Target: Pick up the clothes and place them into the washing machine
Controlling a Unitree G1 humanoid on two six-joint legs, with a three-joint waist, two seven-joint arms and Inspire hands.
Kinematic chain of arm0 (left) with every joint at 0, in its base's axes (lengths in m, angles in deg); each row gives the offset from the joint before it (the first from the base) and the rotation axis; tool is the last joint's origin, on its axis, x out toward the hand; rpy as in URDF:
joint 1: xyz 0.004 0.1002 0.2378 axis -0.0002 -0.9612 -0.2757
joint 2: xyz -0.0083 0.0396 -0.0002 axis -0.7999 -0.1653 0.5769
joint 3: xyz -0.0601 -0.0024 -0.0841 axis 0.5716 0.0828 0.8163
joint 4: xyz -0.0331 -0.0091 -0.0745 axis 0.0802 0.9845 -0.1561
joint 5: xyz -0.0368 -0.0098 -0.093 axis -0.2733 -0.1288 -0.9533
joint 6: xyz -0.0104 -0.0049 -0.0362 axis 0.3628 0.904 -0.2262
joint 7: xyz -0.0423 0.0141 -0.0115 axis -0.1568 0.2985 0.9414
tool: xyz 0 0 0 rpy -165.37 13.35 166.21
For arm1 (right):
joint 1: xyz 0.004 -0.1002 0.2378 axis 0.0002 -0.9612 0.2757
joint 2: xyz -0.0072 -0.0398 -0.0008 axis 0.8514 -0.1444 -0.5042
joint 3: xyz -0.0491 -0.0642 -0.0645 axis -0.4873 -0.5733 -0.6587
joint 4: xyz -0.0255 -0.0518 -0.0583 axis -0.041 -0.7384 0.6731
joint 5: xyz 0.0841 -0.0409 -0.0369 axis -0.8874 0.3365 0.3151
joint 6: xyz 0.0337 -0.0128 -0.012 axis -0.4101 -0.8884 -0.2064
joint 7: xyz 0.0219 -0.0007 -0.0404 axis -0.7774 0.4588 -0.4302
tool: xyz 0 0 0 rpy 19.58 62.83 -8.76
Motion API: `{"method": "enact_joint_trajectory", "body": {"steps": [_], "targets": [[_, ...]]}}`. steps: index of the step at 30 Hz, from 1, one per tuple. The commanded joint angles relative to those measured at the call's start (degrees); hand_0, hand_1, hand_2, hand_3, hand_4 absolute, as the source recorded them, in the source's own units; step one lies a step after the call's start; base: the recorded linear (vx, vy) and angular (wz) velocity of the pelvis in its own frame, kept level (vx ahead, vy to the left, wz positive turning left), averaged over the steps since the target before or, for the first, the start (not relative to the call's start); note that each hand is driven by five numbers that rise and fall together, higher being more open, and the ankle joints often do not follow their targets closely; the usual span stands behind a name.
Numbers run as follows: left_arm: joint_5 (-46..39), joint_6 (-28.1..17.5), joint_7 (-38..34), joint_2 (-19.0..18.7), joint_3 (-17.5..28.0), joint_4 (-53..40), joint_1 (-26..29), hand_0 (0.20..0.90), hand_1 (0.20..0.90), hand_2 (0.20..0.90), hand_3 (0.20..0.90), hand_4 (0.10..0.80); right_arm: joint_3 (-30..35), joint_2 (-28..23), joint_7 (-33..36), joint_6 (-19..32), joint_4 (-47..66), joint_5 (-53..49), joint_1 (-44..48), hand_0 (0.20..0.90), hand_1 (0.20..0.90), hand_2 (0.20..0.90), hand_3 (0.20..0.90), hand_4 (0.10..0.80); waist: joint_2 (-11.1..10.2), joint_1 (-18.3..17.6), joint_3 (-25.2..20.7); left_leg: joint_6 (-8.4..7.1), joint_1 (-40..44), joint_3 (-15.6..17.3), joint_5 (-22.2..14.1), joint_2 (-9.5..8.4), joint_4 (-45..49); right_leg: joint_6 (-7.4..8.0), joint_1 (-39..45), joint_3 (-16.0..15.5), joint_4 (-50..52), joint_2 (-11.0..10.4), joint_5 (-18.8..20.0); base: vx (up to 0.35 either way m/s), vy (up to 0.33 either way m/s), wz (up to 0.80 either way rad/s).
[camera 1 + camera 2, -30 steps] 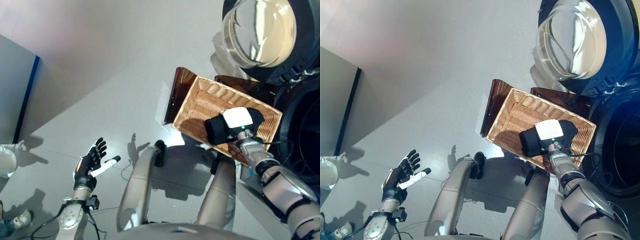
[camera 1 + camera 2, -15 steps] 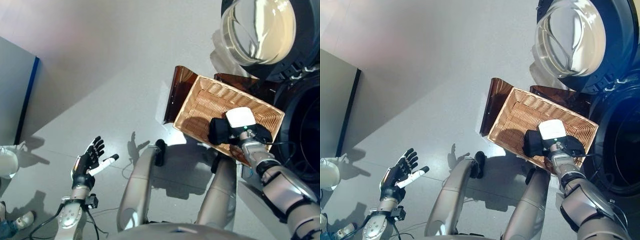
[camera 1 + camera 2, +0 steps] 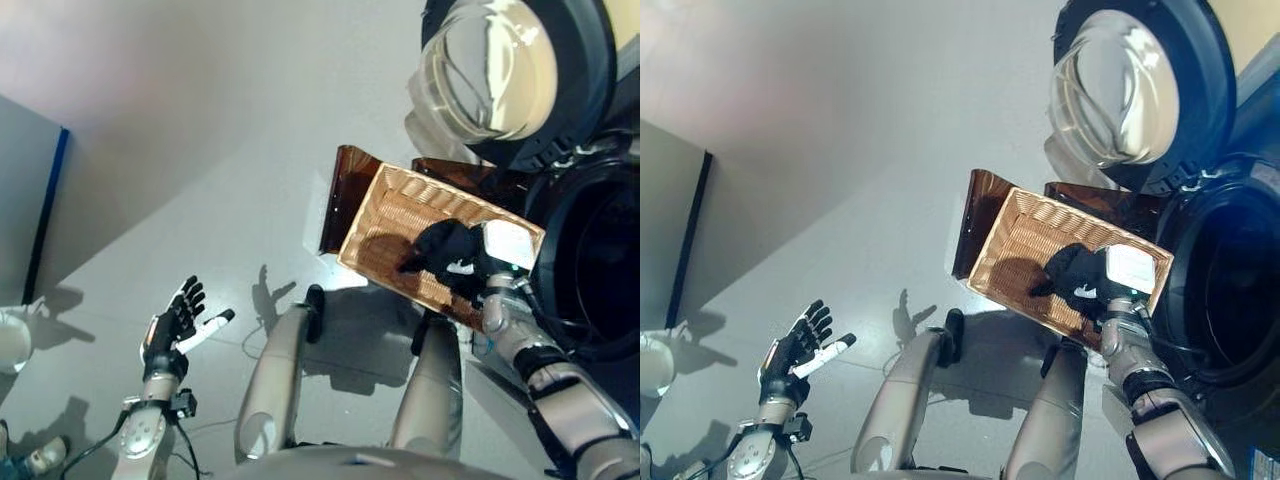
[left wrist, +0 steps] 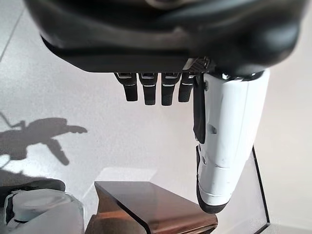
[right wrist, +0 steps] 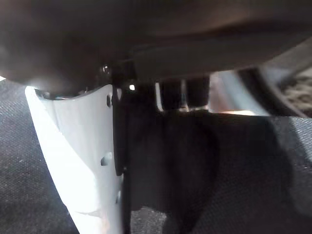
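Observation:
A shallow wicker basket (image 3: 385, 215) rests on a low dark brown box (image 3: 345, 185) beside the washing machine (image 3: 600, 260). My right hand (image 3: 478, 262) is over the basket's end nearest the machine. Its fingers are curled into a dark garment (image 3: 438, 245). The right wrist view shows the white-covered thumb (image 5: 78, 161) lying against this dark cloth (image 5: 243, 170). My left hand (image 3: 172, 325) hangs open and empty over the floor at the lower left, and it also shows in the left wrist view (image 4: 161, 90).
The machine's round glass door (image 3: 490, 65) stands open above the basket, and the dark drum opening is to the right of it. A grey panel with a blue edge (image 3: 45, 200) stands at the far left. A white object (image 3: 10, 340) lies on the floor at the lower left.
My right hand has turned and risen a little, and has closed on the dark garment. The camera has shifted a little. The left hand has barely moved.

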Motion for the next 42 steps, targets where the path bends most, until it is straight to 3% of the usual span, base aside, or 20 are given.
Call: {"method": "enact_joint_trajectory", "body": {"steps": [1, 11, 12, 14, 15, 17, 20, 29, 37, 42], "targets": [[0.32, -4.27, -2.45, -2.87, 4.78, -0.25, -2.01, 0.900, 0.900, 0.900, 0.900, 0.800, 3.90, 0.34, 2.88, 7.26, 3.15, -11.50, -0.51, 0.200, 0.200, 0.200, 0.200, 0.300, -1.47, 0.17, -3.23, -2.82, 2.56, -1.11, 8.66, 1.66, -12.61, -2.91, 5.03, -1.08, -1.64, -0.81, 2.56, 0.062, -0.019, -0.13], [0.34, -2.73, -2.06, -0.86, 4.54, 2.63, -0.21, 0.900, 0.900, 0.900, 0.900, 0.800, 12.61, 6.35, -4.88, 14.03, -0.92, -36.01, -2.84, 0.200, 0.200, 0.200, 0.200, 0.300, -2.17, -0.86, -4.02, -3.12, 11.41, -0.45, 11.78, 1.36, -23.01, -1.49, 13.20, -3.21, -12.19, -1.60, 6.13, 0.062, -0.005, -0.04], [0.52, -2.33, -1.95, -0.01, 3.98, 2.95, 0.19, 0.900, 0.900, 0.900, 0.900, 0.800, 14.96, 8.44, -7.24, 16.03, -2.41, -43.68, -3.01, 0.200, 0.200, 0.200, 0.200, 0.300, -2.30, -1.05, -4.29, -3.31, 13.09, -0.20, 12.49, 1.43, -25.12, -1.19, 14.66, -3.75, -14.12, -1.65, 6.63, 0.080, 0.002, -0.07], [0.41, -2.08, -1.67, 0.53, 3.69, 2.93, 0.27, 0.900, 0.900, 0.900, 0.900, 0.800, 15.81, 9.30, -8.78, 17.02, -3.20, -47.29, -3.14, 0.200, 0.200, 0.200, 0.200, 0.300, -2.40, -1.14, -4.32, -3.41, 13.83, -0.20, 12.77, 1.50, -25.94, -1.11, 15.37, -3.92, -14.94, -1.63, 6.86, 0.058, -0.005, -0.04], [0.43, -1.79, -1.55, 1.11, 3.35, 2.64, 0.54, 0.900, 0.900, 0.900, 0.900, 0.800, 18.24, 11.25, -11.10, 19.07, -3.93, -55.80, -3.32, 0.200, 0.200, 0.200, 0.200, 0.300, -2.54, -1.22, -4.54, -3.48, 14.39, -0.22, 12.71, 1.79, -26.12, -0.96, 15.99, -4.23, -15.45, -1.70, 6.99, 0.031, -0.013, -0.03], [0.47, -1.52, -1.52, 1.28, 3.16, 3.04, 0.79, 0.900, 0.900, 0.900, 0.900, 0.800, 19.45, 11.99, -12.42, 20.13, -4.98, -59.73, -3.17, 0.200, 0.200, 0.200, 0.200, 0.300, -2.52, -1.15, -4.63, -3.53, 14.61, -0.34, 12.53, 1.91, -25.96, -0.90, 16.34, -4.22, -15.66, -1.74, 7.10, 0.044, -0.019, -0.05], [-0.13, -0.66, -1.14, 2.12, 2.83, 3.25, 1.01, 0.900, 0.900, 0.900, 0.900, 0.800, 24.46, 15.17, -18.89, 23.87, -5.51, -77.35, -2.12, 0.200, 0.200, 0.200, 0.200, 0.300, -2.46, -1.20, -5.53, -3.78, 15.40, -0.50, 11.87, 2.12, -25.53, -0.73, 17.26, -4.12, -16.26, -1.87, 7.05, 0.070, -0.020, -0.03], [-2.90, 0.29, -0.53, 2.93, 1.05, 2.89, 0.91, 0.900, 0.900, 0.900, 0.900, 0.800, 33.51, 21.16, -27.14, 29.71, -4.60, -104.25, 0.93, 0.200, 0.200, 0.200, 0.200, 0.300, -1.77, -0.90, -6.55, -3.91, 16.21, -0.56, 11.56, 2.09, -26.03, -0.43, 18.03, -4.05, -17.15, -1.63, 6.80, 0.021, -0.006, -0.01], [-4.75, -0.03, -0.32, 2.62, -1.08, 1.71, 0.40, 0.900, 0.900, 0.900, 0.900, 0.800, 35.75, 21.26, -25.67, 33.44, -3.00, -106.82, 3.80, 0.200, 0.200, 0.200, 0.200, 0.300, -0.53, -0.66, -5.89, -3.62, 14.12, -0.33, 11.21, 1.79, -23.85, -0.67, 16.26, -3.10, -16.18, -1.55, 6.86, -0.014, 0.006, -0.01], [-5.56, -0.81, -0.74, 1.53, -1.27, -1.32, -0.08, 0.900, 0.900, 0.900, 0.900, 0.800, 36.30, 19.64, -24.53, 34.91, -3.26, -107.25, 6.13, 0.200, 0.200, 0.200, 0.200, 0.300, 0.30, -0.67, -3.56, -3.24, 9.93, -0.56, 7.92, 1.53, -16.03, -1.50, 12.71, -1.48, -9.15, -1.11, 3.38, -0.053, 0.004, 0.00]]}}
